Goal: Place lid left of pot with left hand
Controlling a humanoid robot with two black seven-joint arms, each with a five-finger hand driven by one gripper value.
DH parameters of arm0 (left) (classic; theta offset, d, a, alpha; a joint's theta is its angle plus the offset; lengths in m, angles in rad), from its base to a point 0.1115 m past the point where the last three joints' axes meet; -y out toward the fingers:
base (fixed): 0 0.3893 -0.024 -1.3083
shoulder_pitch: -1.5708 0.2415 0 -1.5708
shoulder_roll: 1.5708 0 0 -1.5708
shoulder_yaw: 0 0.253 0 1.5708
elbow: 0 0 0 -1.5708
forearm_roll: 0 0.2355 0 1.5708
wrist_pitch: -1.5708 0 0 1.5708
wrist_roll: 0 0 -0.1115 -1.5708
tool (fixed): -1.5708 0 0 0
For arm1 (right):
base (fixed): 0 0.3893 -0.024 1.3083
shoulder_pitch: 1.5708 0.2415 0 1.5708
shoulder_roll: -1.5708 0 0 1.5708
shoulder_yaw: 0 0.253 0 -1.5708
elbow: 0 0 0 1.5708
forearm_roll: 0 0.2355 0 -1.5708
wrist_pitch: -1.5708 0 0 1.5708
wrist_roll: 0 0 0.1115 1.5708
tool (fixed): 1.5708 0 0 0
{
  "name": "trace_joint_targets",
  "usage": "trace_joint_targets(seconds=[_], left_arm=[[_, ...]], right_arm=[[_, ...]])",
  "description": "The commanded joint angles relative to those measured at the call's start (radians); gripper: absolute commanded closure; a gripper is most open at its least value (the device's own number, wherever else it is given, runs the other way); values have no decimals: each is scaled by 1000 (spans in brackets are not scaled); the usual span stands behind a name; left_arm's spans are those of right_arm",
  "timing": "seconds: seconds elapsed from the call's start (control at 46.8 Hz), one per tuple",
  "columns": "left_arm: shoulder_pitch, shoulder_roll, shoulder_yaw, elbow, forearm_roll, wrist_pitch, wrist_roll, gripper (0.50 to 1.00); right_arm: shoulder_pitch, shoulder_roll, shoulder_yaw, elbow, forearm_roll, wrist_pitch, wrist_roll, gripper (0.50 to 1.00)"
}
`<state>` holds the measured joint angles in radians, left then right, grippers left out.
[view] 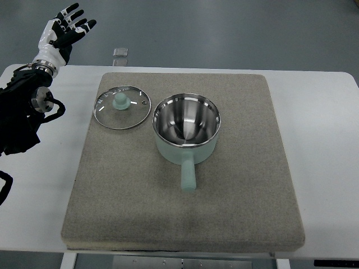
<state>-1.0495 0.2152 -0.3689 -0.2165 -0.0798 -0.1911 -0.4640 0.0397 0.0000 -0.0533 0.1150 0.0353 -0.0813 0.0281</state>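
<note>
A glass lid point(122, 107) with a metal rim and a pale green knob lies flat on the mat, just left of the pot. The pale green pot point(186, 127) with a shiny steel inside stands near the mat's middle, its handle pointing toward the front edge. My left hand point(66, 25) is raised at the far top left, beyond the table's back edge, fingers spread and holding nothing. It is well apart from the lid. The right arm does not show.
A grey-beige mat point(224, 207) covers most of the white table point(325, 129). A small clear object point(120, 52) lies on the floor behind the table. My left arm's dark sleeve point(19, 120) hangs over the table's left edge.
</note>
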Motion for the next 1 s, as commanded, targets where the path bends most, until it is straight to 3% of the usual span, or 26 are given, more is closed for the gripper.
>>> trace_joint_targets(seconds=[0.0, 0.662, 0.982], left_arm=[[2, -20, -5, 5, -8, -1, -2, 643], [2, -74, -25, 8, -5, 12, -4, 639], [0, -70, -25, 8, -5, 12, -4, 630]], right_arm=[[0, 0, 0, 0, 0, 0, -1, 579], [0, 0, -2, 0, -5, -15, 1, 579], [0, 0, 0, 51, 8, 5, -1, 579]])
